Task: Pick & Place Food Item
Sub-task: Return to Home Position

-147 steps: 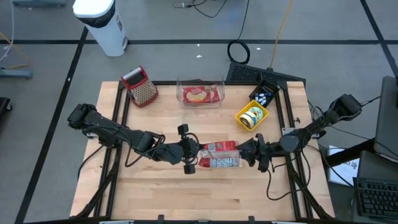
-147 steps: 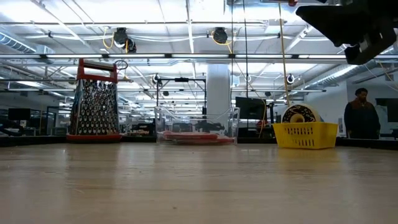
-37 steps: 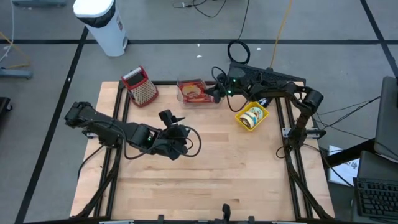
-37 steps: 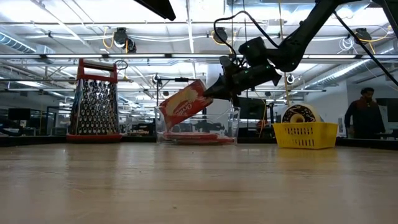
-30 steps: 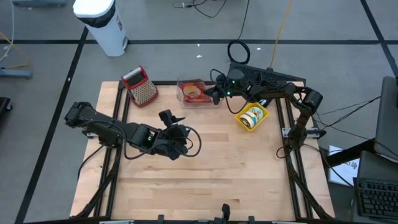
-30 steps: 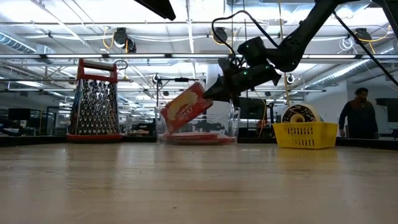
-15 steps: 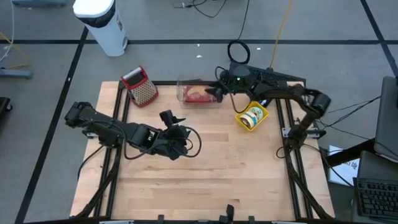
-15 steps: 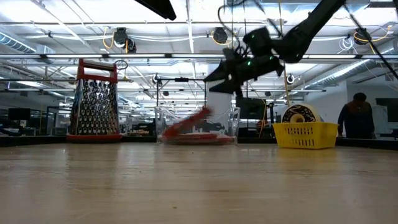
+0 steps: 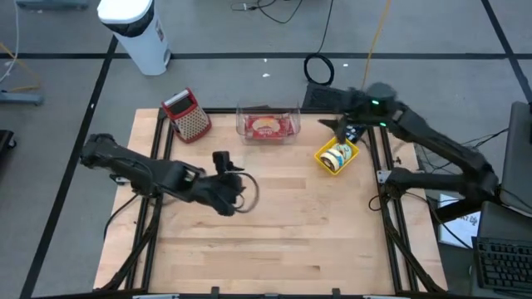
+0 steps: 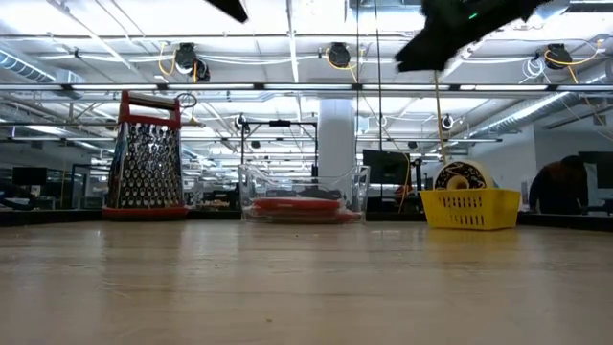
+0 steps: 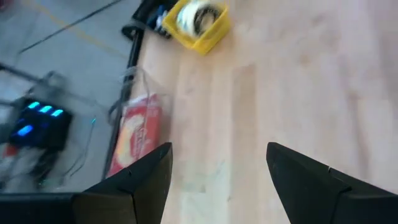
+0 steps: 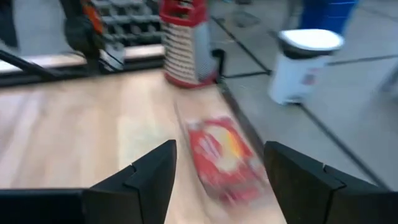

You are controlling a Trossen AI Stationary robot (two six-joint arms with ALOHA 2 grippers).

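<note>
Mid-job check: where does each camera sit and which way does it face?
High: above the table, looking straight down; both arms show, left gripper over the table, right gripper near the basket.
Low: at table-top height, level toward grater and bin; arm parts at the top edge.
Left wrist: on the left arm, past its open fingers toward bin and basket.
Right wrist: on the right arm, past its open fingers toward bag and grater.
Shared: all four show the bag.

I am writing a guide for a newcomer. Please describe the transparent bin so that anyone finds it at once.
Look at the far edge of the wooden table. The transparent bin stands there between the grater and the yellow basket. It alone has clear walls, with a red popcorn bag inside.
</note>
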